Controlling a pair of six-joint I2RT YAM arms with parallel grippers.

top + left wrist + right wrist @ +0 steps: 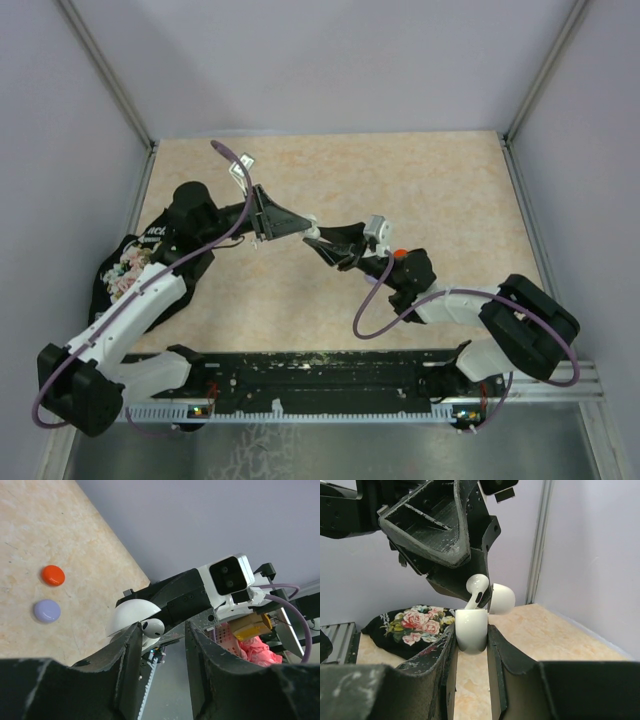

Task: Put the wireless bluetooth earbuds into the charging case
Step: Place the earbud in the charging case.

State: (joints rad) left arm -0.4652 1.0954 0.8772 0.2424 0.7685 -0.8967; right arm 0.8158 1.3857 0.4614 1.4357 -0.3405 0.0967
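Right gripper (470, 633) clenches a glossy white plastic charging case (470, 624) (hinged open); a white plastic earbud (477, 586) pokes from it, left gripper (164, 628) released just above

Bright, even diffuse light; shadows soft, faint — right tool (470, 636) blurred at near edge, background sharp.

Both arms are showing white shells on black joints, the left arm (130, 310) and the right arm (455, 303); lilac cables (357, 322) are looping along them; a white wrist camera (230, 580) with two dark lenses is sitting on black housing; black fingers (432, 667) are wearing pale scuffs.
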